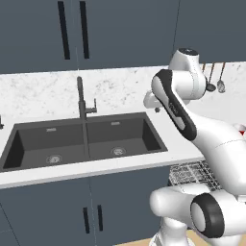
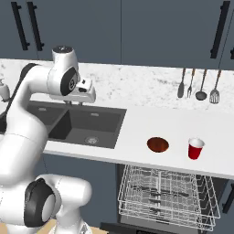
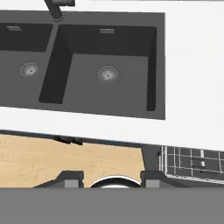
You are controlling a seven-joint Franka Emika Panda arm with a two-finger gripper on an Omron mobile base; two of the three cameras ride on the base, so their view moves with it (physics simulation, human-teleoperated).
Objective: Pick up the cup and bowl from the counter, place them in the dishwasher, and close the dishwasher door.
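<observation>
Reaching from above the dark double-basin sink (image 2: 77, 123) toward the small red tapered cup (image 2: 195, 148) and the shallow dark reddish-brown bowl (image 2: 158, 144), both standing apart on the white marbled counter (image 2: 137, 128), the two-finger gripper (image 3: 111, 178) risks sweeping one into the other (the bowl lies nearer). Its dark tips stand apart with nothing between them. The white wire rack (image 2: 167, 196) is pulled out below; the dishwasher door is partly in sight, lowered open beneath it.
</observation>
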